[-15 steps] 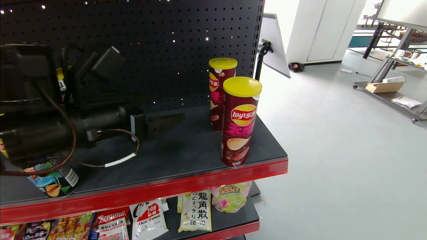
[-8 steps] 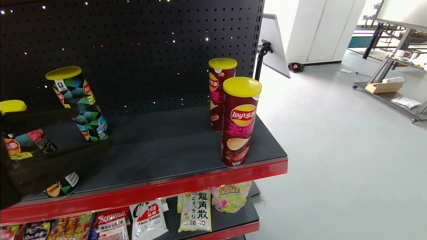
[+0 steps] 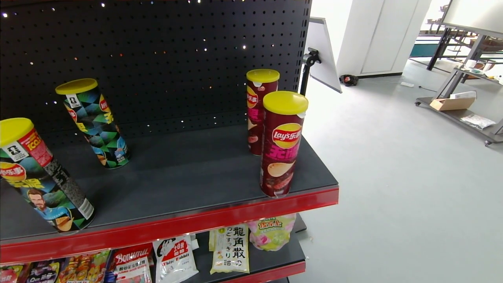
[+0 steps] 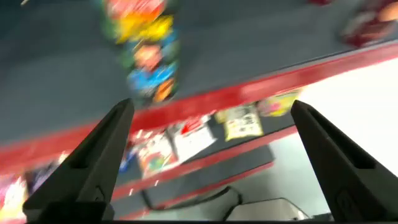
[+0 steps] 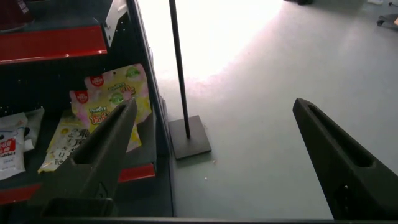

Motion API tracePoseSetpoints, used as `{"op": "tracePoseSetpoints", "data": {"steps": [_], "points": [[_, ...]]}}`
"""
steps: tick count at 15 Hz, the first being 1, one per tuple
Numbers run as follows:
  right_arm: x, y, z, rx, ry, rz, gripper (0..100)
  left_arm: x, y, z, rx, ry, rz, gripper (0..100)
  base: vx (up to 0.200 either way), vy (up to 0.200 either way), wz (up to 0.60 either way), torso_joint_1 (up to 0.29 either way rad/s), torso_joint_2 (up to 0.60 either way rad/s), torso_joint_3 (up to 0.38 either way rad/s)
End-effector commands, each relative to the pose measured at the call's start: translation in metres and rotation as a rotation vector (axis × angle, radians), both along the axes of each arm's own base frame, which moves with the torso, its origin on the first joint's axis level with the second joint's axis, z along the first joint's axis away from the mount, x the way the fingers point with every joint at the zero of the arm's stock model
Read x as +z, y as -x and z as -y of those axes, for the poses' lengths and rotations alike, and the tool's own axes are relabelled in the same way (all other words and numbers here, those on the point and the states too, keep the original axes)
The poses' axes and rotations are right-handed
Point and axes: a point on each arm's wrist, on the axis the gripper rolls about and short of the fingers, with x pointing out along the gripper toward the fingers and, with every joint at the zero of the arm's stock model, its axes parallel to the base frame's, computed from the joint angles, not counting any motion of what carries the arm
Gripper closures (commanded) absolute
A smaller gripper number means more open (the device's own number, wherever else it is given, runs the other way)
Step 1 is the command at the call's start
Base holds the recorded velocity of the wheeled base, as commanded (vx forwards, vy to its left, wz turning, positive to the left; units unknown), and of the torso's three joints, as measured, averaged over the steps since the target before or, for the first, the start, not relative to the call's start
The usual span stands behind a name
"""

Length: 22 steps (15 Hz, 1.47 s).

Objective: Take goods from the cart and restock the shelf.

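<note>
Top shelf (image 3: 188, 173), dial read with 12 at the pegboard (image 3: 177, 59). Four yellow-lidded chip cans stand on the board.

- Front maroon can (image 3: 279, 157) at 4 o'clock, right at the red lip.
- Rear maroon can (image 3: 257, 118) just behind it at 2 o'clock. The two overlap in view, so contact cannot be told.
- Rear patterned can (image 3: 96, 129) at 10 o'clock, near the pegboard.
- Front patterned can (image 3: 39, 184) at 8 o'clock, close to the lip, well apart from the maroon pair.

Snack bags (image 3: 230, 247) lie on the shelf below.

Left gripper (image 4: 211, 168): fingers spread wide, nothing between them. The shelf lip and a blurred patterned can lie beyond.

Right gripper (image 5: 217, 162): fingers likewise spread, empty. It faces the floor beside a pole stand (image 5: 186, 134) and the lower bags.
</note>
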Motion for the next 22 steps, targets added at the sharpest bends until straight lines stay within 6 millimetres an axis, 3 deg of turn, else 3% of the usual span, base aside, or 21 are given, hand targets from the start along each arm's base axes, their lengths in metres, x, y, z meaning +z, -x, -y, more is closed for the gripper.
{"op": "tracePoseSetpoints", "data": {"steps": [1,5,7,12,15,22], "points": [[0.0,0.0,0.0,0.001,0.0,0.0,0,-0.021,0.017,0.002,0.206,-0.003,-0.025,0,0.0,0.0,0.0,0.0,0.0,0.0],[0.0,0.0,0.0,0.004,0.002,0.0,0,-0.079,0.04,0.002,0.188,-0.014,0.083,0,0.0,0.0,0.0,0.0,0.0,0.0],[0.0,0.0,0.0,0.004,0.002,0.0,0,-0.105,0.035,-0.002,0.116,-0.04,0.199,0,0.0,0.0,0.0,0.0,0.0,0.0],[0.0,0.0,0.0,0.004,0.005,0.0,0,-0.136,0.015,0.0,0.103,-0.059,0.206,0,0.0,0.0,0.36,0.001,0.0,-0.001],[0.0,0.0,0.0,0.004,0.005,0.0,0,-0.147,0.009,0.001,0.097,-0.06,0.232,0,0.0,0.0,0.6,0.002,0.0,-0.001],[0.0,0.0,0.0,0.004,0.0,0.0,0,-0.149,0.006,0.002,0.07,-0.047,0.278,0,0.0,0.0,0.0,0.0,0.0,0.0]]}}
